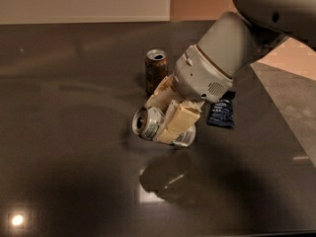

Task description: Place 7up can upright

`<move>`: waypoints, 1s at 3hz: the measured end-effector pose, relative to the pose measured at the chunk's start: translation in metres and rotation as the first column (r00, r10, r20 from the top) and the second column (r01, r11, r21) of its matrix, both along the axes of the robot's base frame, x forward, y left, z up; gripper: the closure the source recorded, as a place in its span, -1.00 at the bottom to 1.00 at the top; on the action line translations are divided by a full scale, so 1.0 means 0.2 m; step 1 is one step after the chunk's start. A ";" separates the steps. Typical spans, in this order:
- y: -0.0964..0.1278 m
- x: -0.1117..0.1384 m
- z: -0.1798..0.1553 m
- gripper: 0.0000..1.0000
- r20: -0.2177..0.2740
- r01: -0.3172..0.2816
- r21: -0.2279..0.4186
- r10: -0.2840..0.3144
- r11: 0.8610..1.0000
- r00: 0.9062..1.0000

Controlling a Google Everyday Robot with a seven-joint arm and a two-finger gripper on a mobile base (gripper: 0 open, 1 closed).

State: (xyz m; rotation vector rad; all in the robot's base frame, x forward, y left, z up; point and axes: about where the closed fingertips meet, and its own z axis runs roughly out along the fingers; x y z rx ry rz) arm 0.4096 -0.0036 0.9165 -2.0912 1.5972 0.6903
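The 7up can point(148, 124), pale silver with green print, is tilted on its side with its silver top facing left. My gripper point(167, 118) is shut on it, its tan fingers point(178, 123) clamped around the can's body. The can hangs a little above the dark table point(69, 132), over its own reflection. The arm reaches in from the upper right.
A brown-orange can point(156, 70) stands upright just behind the gripper. A dark blue snack bag point(221, 113) lies to the right, partly behind the arm. The table's right edge point(284, 122) runs diagonally, with floor beyond it.
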 end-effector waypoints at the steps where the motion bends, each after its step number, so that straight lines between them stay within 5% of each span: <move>1: 0.04 -0.03 0.08 1.00 -0.053 0.048 0.207 -0.038 0.977 0.998; 2: 0.08 -0.07 0.12 1.00 -0.124 0.111 0.404 -0.066 0.908 0.990; 3: 0.09 -0.09 0.16 1.00 -0.203 0.168 0.575 -0.060 0.801 0.977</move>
